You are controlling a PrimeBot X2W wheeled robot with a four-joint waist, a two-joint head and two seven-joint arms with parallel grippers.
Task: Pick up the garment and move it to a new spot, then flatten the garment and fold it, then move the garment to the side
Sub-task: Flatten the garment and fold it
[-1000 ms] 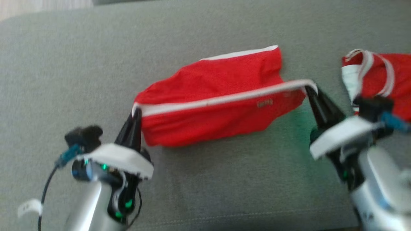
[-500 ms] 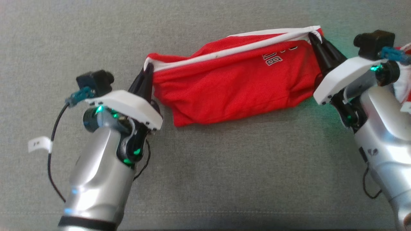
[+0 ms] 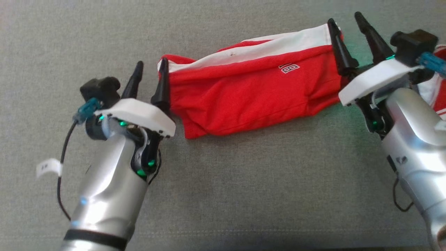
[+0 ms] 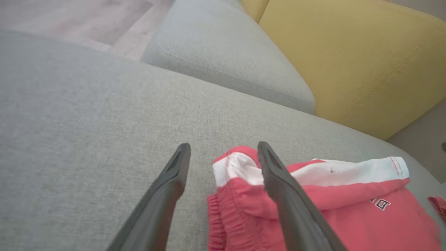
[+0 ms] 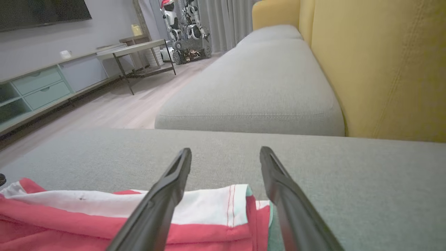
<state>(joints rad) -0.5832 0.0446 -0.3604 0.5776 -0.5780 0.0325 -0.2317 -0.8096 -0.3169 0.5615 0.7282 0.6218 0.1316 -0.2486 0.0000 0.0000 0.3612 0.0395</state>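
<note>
On the sofa [image 3: 244, 195] the left gripper [image 3: 151, 62] gapes empty at one end of the garment [image 3: 251, 90], which lies bunched between both; the right gripper [image 3: 344, 18] gapes empty at the other. Flattening well likely means drawing corners outward evenly.

**One camera overhead, two low behind the fingers**

The head camera looks steeply down from close above the grey seat cushion [image 3: 244, 195]. The red garment [image 3: 251, 101] lies just off centre toward 12 o'clock, the left gripper [image 3: 151, 62] at 10 o'clock and the right gripper [image 3: 344, 17] at 2 o'clock. The left wrist camera sits low behind its own fingers, facing across the seat to the yellow backrest [image 4: 348, 59] at 1 o'clock. The right wrist camera, equally low, faces along the sofa into the room, with the backrest at 3 o'clock. All three views share the garment, and each wrist view sees one end of it very near.
</note>
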